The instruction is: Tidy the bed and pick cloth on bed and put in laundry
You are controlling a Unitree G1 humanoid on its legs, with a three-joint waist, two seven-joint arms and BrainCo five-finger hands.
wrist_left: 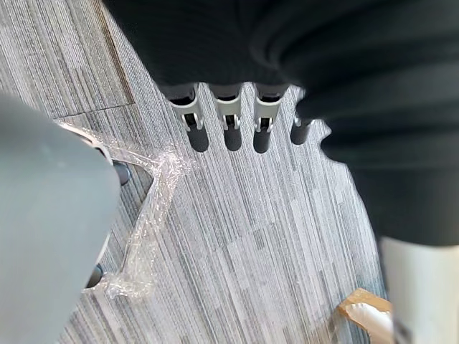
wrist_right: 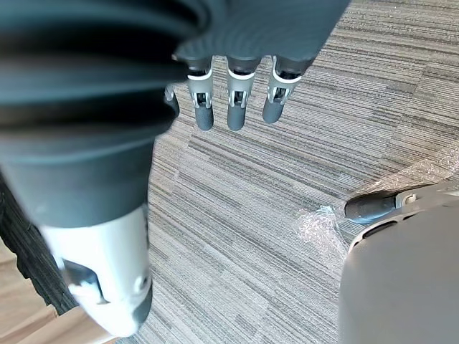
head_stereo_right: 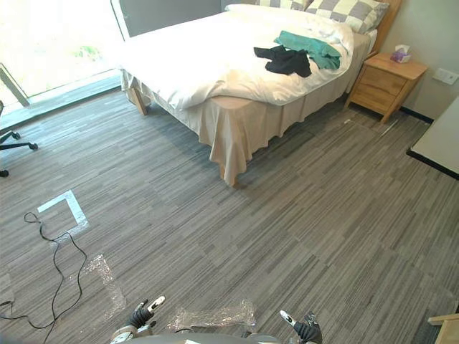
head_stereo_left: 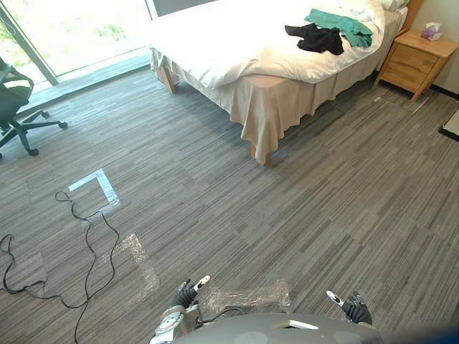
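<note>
Pillows (head_stereo_right: 351, 12) near clothes (head_stereo_right: 294, 54), right eye view

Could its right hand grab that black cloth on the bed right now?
Probably not: the right hand hangs low, with a wide stretch of carpet between it and the bed holding the black cloth.

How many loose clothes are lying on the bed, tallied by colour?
Black cloth: 1
Green cloth: 1
Total: 2, both on the bed near its pillow end.
</note>
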